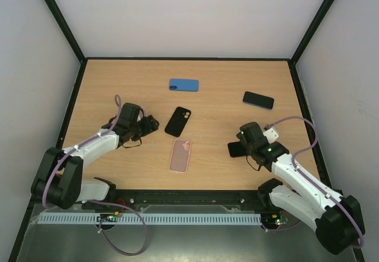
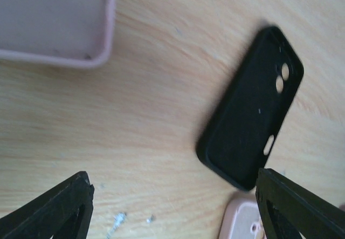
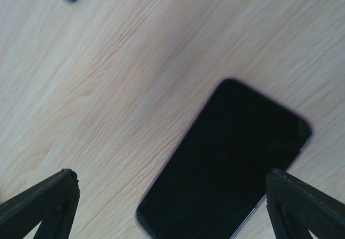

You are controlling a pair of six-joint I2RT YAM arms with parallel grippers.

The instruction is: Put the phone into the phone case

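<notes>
A dark phone [image 3: 232,163] lies flat on the wooden table, screen black, between the wide-apart fingers of my right gripper [image 3: 172,212]. From above the same phone [image 1: 235,149] shows partly under the right gripper [image 1: 241,145]. An empty black phone case [image 1: 178,121] lies mid-table, inside up. In the left wrist view the black case [image 2: 250,125] is ahead and to the right. My left gripper [image 2: 178,212] is open over bare wood just left of that case and holds nothing; from above the left gripper [image 1: 149,123] sits beside the case.
A pink case [image 1: 180,155] lies near the front edge, its camera-cutout end [image 2: 242,223] just below the black case. A blue case [image 1: 183,84] and a second, blue-edged phone [image 1: 258,100] lie further back. A pale pinkish object [image 2: 54,23] fills the left wrist view's top-left corner.
</notes>
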